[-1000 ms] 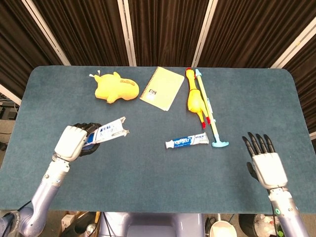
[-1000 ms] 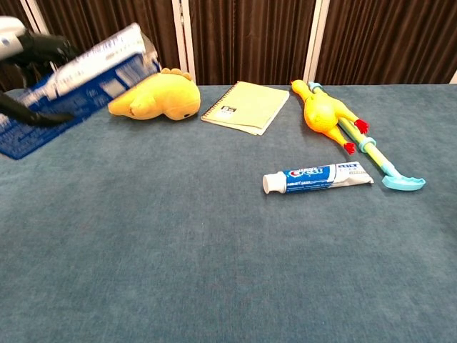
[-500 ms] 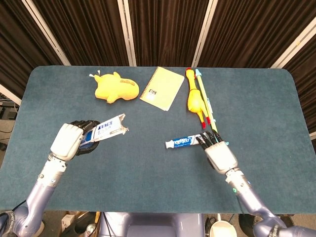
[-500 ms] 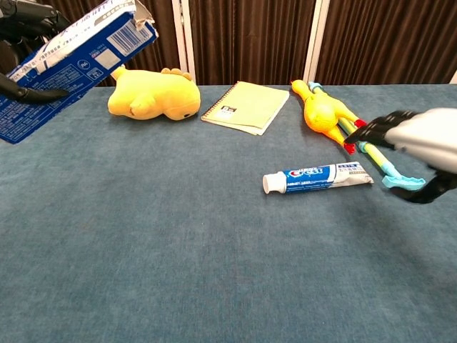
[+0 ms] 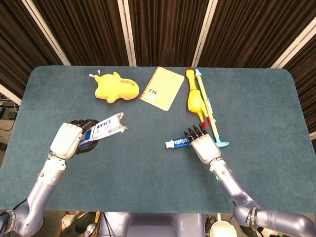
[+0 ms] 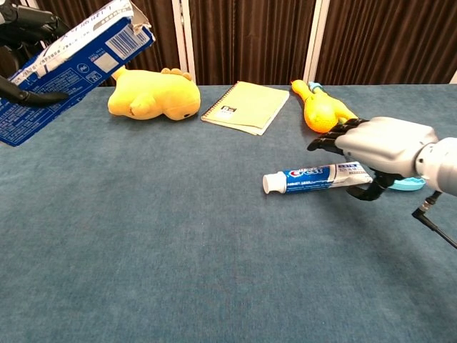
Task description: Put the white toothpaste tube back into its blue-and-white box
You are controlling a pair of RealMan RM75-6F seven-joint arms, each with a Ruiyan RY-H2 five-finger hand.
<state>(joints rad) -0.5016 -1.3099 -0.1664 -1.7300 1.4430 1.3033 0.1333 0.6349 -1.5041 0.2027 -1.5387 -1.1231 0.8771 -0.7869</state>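
The white toothpaste tube with blue lettering (image 6: 318,176) lies flat on the blue-green felt table (image 6: 178,250), long axis left-right, its crimped end directly under the spread, empty right hand (image 6: 378,148), while the blue-and-white cardboard box (image 6: 68,64) is gripped aloft by the left hand (image 5: 74,138), well apart.

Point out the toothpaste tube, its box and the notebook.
toothpaste tube (image 6: 307,178): chest view, on the printed middle of its body.
box (image 6: 75,68): chest view, on its blue side panel.
notebook (image 5: 162,88): head view, on the centre of its yellow cover.
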